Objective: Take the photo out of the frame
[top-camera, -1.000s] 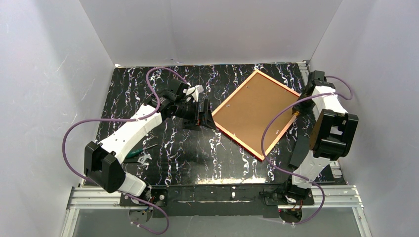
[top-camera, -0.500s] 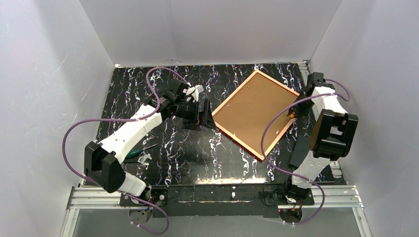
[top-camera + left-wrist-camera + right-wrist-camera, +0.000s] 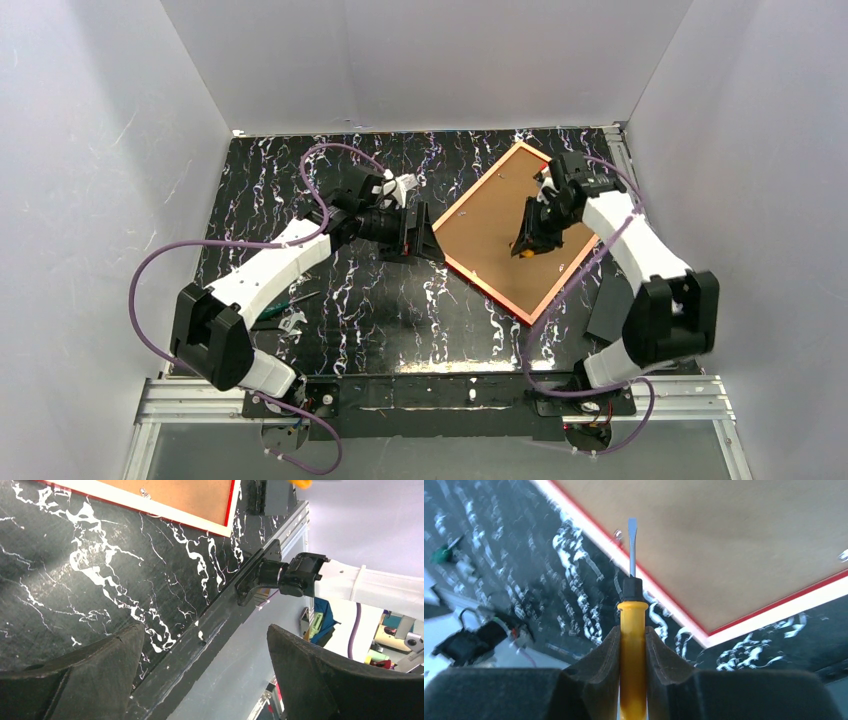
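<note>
We are barely starting: the frame (image 3: 480,285) is lying face down at upper right of the surface (image 3: 370,300) with its brown backing board (image 3: 490,220) in place, so the photo is hiding underneath. Our right pincer (image 3: 631,630) is gripping a yellow screwdriver (image 3: 632,650) over the board. Our left pincer (image 3: 418,232) is gaping wide beside the frame's left corner.

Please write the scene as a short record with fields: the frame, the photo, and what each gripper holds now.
frame: flat on the table, back side up
backing board: brown, in the frame
photo: not visible
right gripper: shut on a yellow screwdriver, above the frame
screwdriver tip: near the frame's rim; contact cannot be told
left gripper: open, empty, beside the frame's left corner
</note>
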`<state>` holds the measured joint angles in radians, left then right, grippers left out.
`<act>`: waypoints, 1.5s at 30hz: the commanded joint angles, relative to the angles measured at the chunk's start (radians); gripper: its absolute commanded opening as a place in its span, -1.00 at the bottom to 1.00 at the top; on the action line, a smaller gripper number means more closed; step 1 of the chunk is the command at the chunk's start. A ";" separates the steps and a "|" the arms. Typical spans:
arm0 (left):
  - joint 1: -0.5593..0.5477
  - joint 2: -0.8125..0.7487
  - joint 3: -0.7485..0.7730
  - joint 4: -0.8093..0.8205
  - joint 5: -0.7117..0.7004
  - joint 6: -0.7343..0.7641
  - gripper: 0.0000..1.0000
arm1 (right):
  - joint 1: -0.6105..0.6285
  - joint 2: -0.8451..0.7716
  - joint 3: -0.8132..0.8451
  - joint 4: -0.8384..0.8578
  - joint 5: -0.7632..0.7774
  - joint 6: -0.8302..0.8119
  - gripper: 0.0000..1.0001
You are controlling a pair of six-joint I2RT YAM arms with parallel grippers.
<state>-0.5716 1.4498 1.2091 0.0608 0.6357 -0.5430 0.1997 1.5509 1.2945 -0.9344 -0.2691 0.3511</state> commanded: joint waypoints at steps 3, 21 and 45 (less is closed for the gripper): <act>-0.004 -0.080 -0.079 0.139 0.059 0.054 0.86 | 0.069 -0.241 -0.170 0.143 -0.309 0.102 -0.97; -0.141 -0.239 -0.254 0.295 0.423 0.443 0.76 | 0.379 -0.293 -0.313 0.306 -0.775 -0.030 -0.97; -0.254 -0.239 -0.198 0.124 0.300 0.579 -1.00 | 0.435 -0.448 -0.391 0.589 -0.691 0.168 -0.57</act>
<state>-0.8158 1.2537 0.9794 0.2268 0.9653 0.0170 0.6369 1.1503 0.9302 -0.4946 -1.0409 0.4297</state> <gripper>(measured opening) 0.076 0.267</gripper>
